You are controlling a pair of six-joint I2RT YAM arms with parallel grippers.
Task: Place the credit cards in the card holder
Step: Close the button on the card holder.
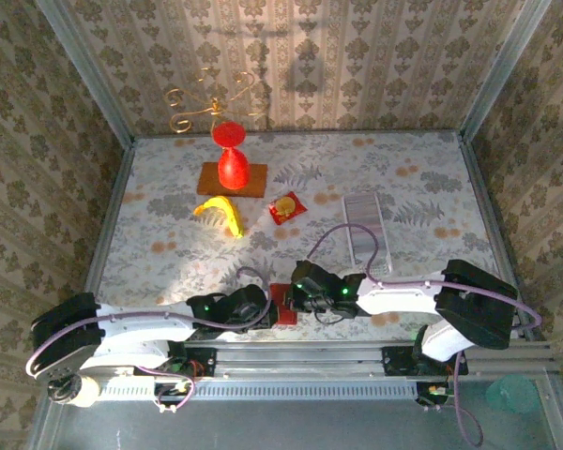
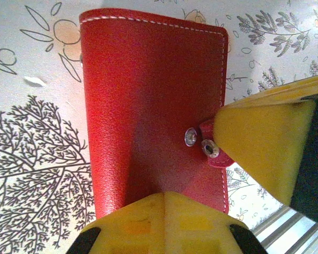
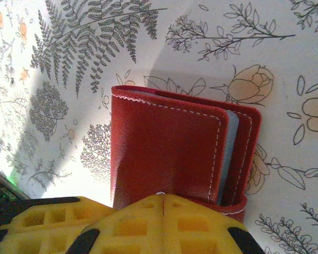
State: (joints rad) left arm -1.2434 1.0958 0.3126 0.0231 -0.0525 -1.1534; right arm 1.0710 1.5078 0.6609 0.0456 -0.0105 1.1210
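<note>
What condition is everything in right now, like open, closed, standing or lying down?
card holder: folded shut, lying flat, clasp unsnapped.
credit cards: inside the card holder.
left end effector: shut, at the card holder's edge.
right end effector: shut, at the card holder's edge.
red vase: upright on a brown board.
banana: lying on the table.

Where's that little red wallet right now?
In the top view, the card holder lies at the near edge of the table, mid-width, between the left gripper and the right gripper.
</note>
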